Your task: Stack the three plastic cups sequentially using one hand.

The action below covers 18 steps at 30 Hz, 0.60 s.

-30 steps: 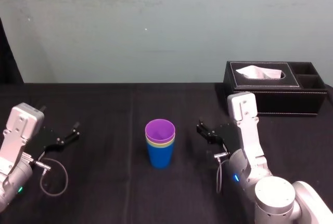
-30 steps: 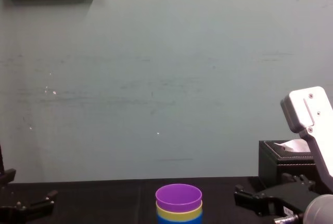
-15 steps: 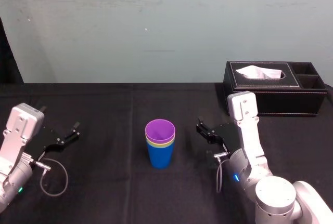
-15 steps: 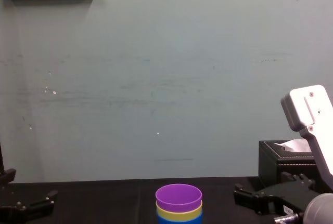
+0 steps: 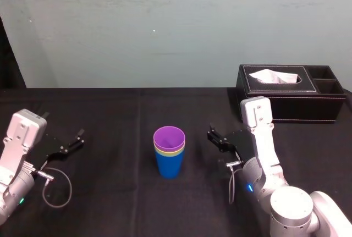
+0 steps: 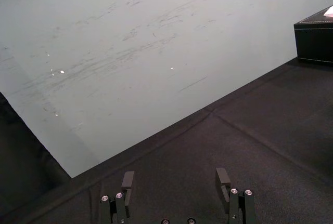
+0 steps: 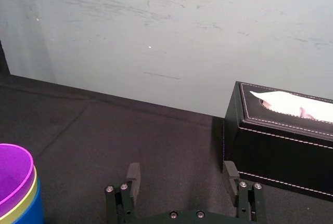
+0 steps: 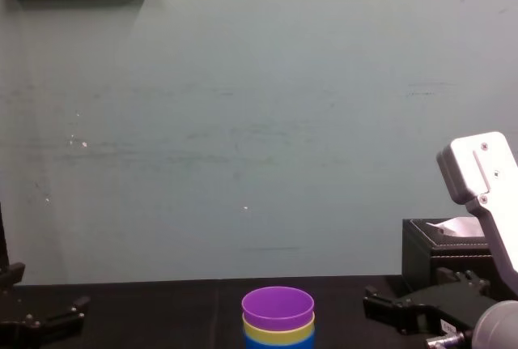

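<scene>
The black table (image 5: 110, 110) and tissue box (image 5: 286, 91) are unchanged. At centre, the purple cup (image 5: 169, 138) sits nested in the yellow-green cup (image 8: 278, 333), which sits in the blue cup (image 5: 169, 166); bare cloth surrounds the stack. The right gripper (image 5: 212, 134) and left gripper (image 5: 78, 136) remain apart from the stack, fingers spread, holding nothing.

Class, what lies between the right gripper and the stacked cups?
The stretch is bare black tablecloth; the head view shows it between the open right gripper and the stacked cups.

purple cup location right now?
Head view: the purple cup is at the centre of the table, nested topmost in the yellow-green cup and blue cup, between the left pincer and the nearer right pincer.
</scene>
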Each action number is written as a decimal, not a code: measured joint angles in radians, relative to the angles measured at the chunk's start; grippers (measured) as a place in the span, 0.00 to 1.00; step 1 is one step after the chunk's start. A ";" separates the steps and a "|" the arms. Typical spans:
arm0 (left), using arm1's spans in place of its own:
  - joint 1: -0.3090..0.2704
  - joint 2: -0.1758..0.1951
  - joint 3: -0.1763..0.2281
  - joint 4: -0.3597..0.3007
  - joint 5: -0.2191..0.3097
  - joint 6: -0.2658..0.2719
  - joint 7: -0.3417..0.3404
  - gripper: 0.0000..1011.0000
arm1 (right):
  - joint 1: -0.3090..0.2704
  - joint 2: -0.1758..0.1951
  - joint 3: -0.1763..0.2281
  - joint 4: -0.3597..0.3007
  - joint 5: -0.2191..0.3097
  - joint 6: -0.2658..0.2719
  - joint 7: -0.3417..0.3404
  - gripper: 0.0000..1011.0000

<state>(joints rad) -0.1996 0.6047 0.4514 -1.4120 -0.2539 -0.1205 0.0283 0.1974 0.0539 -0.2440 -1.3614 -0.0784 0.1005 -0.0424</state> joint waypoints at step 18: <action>0.000 0.000 0.000 0.000 0.000 0.000 0.000 0.99 | 0.000 0.000 0.000 -0.001 0.001 0.000 0.001 0.99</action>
<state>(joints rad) -0.1995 0.6047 0.4514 -1.4120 -0.2539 -0.1205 0.0283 0.1974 0.0540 -0.2439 -1.3620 -0.0777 0.1005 -0.0416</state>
